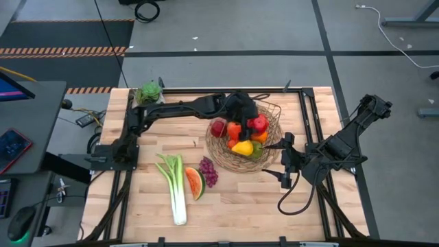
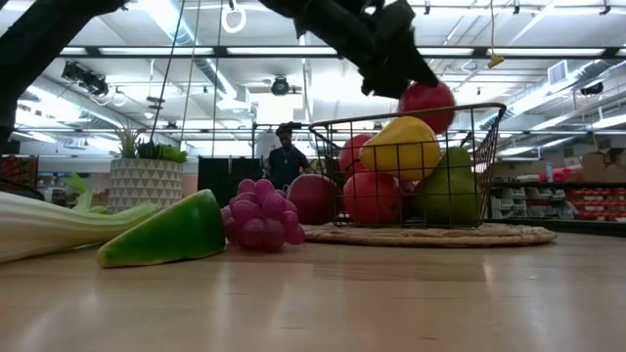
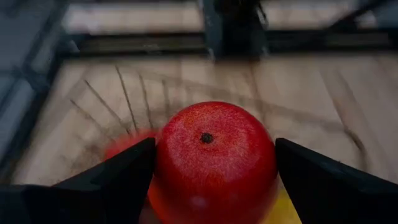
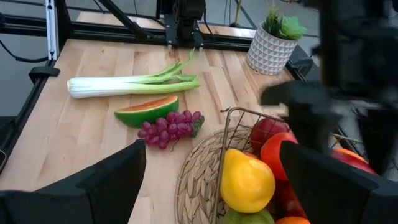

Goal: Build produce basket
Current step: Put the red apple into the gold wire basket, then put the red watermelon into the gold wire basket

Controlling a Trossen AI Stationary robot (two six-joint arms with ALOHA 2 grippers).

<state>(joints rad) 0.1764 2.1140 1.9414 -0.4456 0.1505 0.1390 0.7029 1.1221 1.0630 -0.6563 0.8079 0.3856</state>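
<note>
Left jaws gripping red apple (image 3: 214, 162), above basket (image 1: 221, 152)

Light wood table (image 1: 240, 206). Directly on it: woven mat with basket (image 1: 221, 152) right of centre; leek (image 1: 176, 192), watermelon slice (image 1: 195, 183) and grapes (image 1: 208, 171) side by side left of it; potted plant (image 1: 148, 92) at far-left corner. Possibly an apple (image 2: 313, 198) beside the basket, unclear.

left gripper (image 1: 255, 118) over basket (image 1: 221, 152) of produce, leek (image 1: 175, 189), watermelon slice (image 1: 195, 182), grapes (image 1: 208, 170) outside
</note>
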